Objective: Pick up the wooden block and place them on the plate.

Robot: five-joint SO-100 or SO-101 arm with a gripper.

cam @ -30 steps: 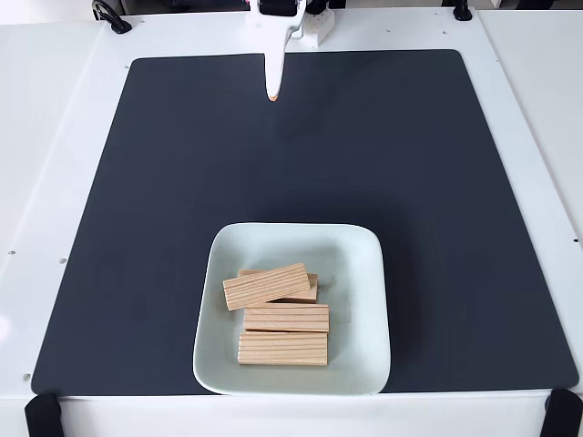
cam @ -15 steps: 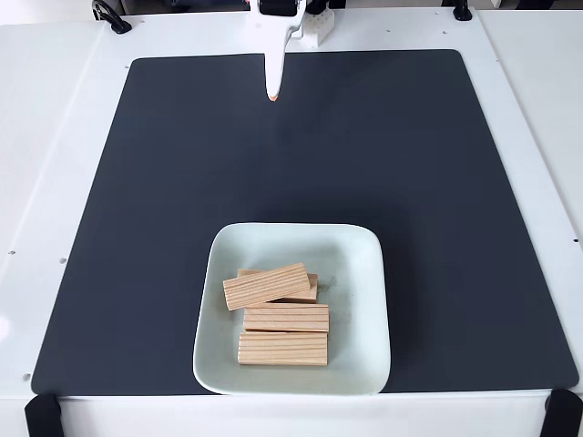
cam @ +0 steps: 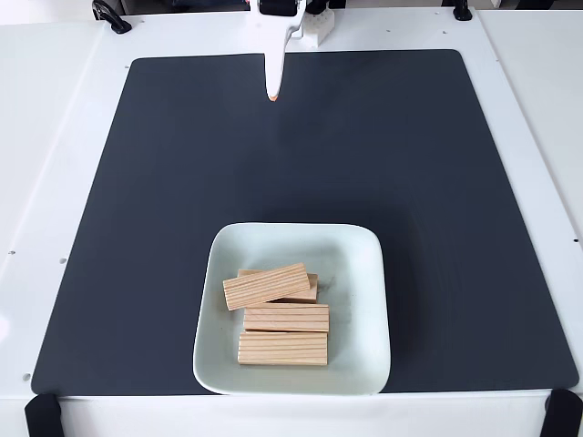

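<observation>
The pale mint-green plate sits near the front of the black mat in the fixed view. Several wooden blocks lie in it: one tilted block rests on top of another, with one below them and one nearest the front rim. My white gripper hangs at the far top edge of the mat, well away from the plate, its fingers together and nothing held.
The black mat covers most of the white table. The arm's white base and black cables stand at the back edge. Black clamps grip the front corners.
</observation>
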